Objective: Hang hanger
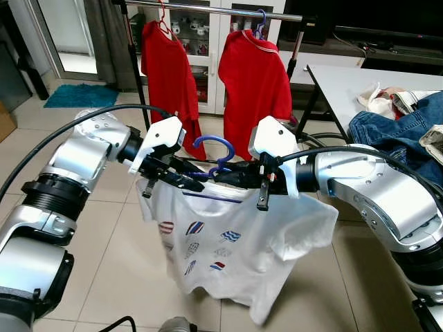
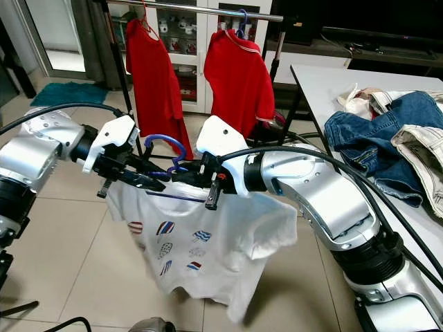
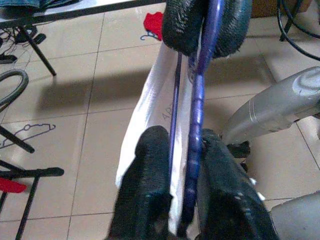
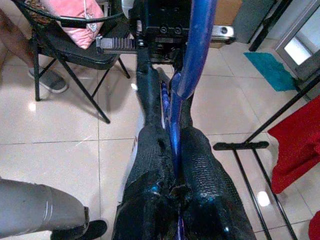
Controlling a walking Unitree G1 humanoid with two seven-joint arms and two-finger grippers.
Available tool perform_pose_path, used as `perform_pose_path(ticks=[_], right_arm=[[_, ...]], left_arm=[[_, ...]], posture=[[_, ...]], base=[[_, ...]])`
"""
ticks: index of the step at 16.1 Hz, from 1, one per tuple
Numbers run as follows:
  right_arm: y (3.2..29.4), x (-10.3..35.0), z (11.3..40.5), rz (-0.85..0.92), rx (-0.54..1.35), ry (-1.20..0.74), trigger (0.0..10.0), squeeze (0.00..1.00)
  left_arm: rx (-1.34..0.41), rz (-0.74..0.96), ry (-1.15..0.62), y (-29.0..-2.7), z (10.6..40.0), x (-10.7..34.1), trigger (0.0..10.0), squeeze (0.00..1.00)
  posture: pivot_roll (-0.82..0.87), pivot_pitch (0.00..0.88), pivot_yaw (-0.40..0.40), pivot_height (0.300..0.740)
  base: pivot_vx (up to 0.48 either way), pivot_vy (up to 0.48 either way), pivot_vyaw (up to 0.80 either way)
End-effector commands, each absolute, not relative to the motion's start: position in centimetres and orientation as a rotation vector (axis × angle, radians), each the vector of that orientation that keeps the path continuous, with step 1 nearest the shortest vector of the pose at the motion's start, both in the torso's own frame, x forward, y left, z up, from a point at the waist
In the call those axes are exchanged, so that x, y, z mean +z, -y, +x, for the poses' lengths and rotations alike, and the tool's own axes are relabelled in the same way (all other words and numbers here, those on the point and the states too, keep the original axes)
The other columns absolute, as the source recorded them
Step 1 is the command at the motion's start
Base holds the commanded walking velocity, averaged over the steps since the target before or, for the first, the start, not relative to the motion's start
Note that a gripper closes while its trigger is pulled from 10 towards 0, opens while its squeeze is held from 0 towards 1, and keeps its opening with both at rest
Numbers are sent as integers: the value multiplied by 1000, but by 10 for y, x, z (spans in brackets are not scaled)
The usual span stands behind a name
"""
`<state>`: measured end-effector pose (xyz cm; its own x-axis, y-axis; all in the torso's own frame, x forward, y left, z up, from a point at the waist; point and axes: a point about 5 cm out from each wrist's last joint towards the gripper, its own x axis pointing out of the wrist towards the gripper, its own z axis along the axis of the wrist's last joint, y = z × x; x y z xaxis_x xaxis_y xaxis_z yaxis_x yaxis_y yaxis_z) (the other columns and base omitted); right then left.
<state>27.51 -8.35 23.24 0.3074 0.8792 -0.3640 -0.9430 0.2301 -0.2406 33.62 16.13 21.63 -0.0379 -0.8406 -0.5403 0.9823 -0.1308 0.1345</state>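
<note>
A white t-shirt (image 1: 235, 242) with small printed patches hangs from a blue hanger (image 1: 214, 149), held in the air in front of me. My left gripper (image 1: 181, 176) is shut on the hanger's left part, and my right gripper (image 1: 232, 173) is shut on it just beside the hook. In the left wrist view the blue hanger wire (image 3: 192, 150) runs between the black fingers (image 3: 145, 190). The right wrist view has the hanger (image 4: 175, 125) pinched between the pads (image 4: 200, 160). The clothes rail (image 1: 208, 8) stands behind, above the hook.
Two red shirts (image 1: 169, 76) (image 1: 256, 83) hang on the rail, with a gap between them. A white table (image 1: 339, 79) at the right carries jeans (image 1: 394, 131) and other clothes. A folding chair (image 4: 75, 50) and a person's foot (image 4: 47, 80) are nearby.
</note>
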Motion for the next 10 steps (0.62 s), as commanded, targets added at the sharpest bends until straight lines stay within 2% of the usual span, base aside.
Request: perform_pose_path(ticks=[1,5,6,7,10], right_arm=[[82,239,276,-479,1259,-149,10000,0],[84,238,276,-470,1259,-157,10000,0],[85,237,276,-461,1254,-160,10000,420],[86,237,276,-452,1246,-160,10000,1000],[92,238,277,-423,1218,-152,10000,1000]], left_arm=[[-1603,592,-294,-161,337,220,0,0],[-1603,546,-279,-162,334,219,0,0],[-1592,524,-275,-164,333,217,0,0],[-1587,509,-272,-165,332,216,0,0],[-1558,466,-271,-173,328,214,0,0]], posture=[[92,0,-3,740],[90,0,1,740],[90,0,2,740],[89,0,2,740],[89,0,0,740]], base=[[0,0,0],[0,0,0],[0,0,0],[0,0,0],[0,0,0]])
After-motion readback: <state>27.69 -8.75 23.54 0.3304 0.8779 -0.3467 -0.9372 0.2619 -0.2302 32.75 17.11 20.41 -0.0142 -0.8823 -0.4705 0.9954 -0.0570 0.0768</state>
